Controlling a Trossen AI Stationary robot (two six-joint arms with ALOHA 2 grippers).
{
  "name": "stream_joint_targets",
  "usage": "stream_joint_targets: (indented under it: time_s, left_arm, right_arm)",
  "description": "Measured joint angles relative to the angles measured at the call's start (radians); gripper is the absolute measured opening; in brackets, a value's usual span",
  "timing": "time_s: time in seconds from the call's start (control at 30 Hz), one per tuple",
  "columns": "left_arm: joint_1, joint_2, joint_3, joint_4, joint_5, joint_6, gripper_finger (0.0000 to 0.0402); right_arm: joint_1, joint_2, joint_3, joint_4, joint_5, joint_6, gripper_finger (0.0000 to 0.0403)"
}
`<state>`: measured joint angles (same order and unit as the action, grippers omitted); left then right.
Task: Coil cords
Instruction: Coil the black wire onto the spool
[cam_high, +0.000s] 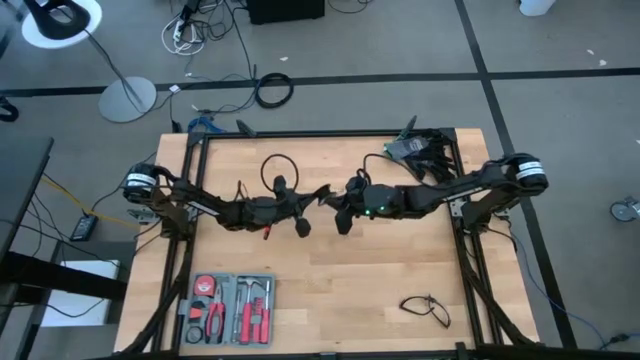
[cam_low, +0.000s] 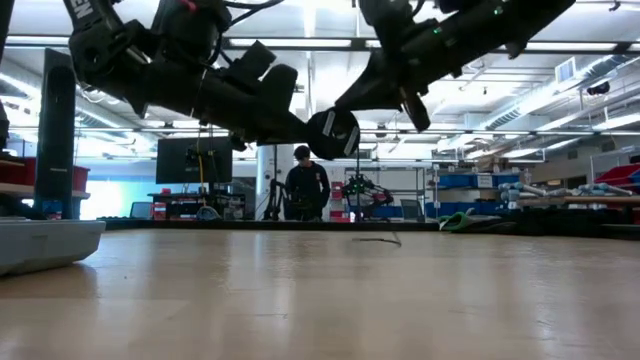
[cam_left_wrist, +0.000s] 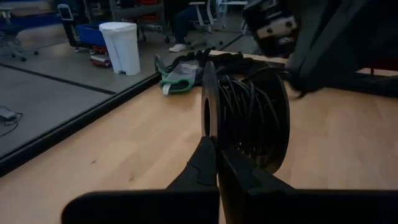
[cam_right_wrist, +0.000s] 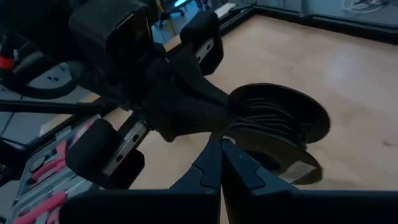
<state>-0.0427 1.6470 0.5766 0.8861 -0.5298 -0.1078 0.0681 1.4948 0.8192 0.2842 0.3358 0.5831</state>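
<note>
Wound cords (cam_left_wrist: 249, 118) sit dead ahead, 12 o'clock, of the left end effector (cam_left_wrist: 214, 146), tips pressed together at the edge-on disc (cam_left_wrist: 209, 99); the right end effector (cam_right_wrist: 221, 146), pressed together too, looks slightly farther off.

Table top: pale wooden table (cam_high: 380, 270) is showing a smooth, faintly satin grain
Spool: black plastic-looking spool (cam_left_wrist: 249, 118) is looking matt, with thin black rubbery cord wound on it
Grippers: left gripper (cam_left_wrist: 217, 163) and right gripper (cam_right_wrist: 221, 163) are showing dark matt plastic-looking fingers
Tool tray: grey plastic-looking tray (cam_high: 226, 309) is holding red-handled, metal-tipped tools
Frame: black metal frame (cam_high: 320, 134) is looking smooth
</note>
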Motion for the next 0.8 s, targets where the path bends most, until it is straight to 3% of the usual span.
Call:
stream_joint_targets:
  time_s: [0.4,0.63,0.8]
  left_arm:
    - [-0.007,0.000,0.001,0.045,-0.009,-0.029,0.0000]
    - [-0.005,0.002,-0.001,0.126,-0.022,-0.032,0.0000]
    - [-0.004,0.000,0.001,0.134,-0.014,-0.087,0.0000]
  right_arm:
    - [0.000,-0.013,0.000,0.078,-0.047,-0.044,0.0003]
    - [0.004,0.087,0.002,0.180,-0.024,-0.089,0.0004]
    - [0.011,0.142,0.001,0.201,-0.036,-0.125,0.0027]
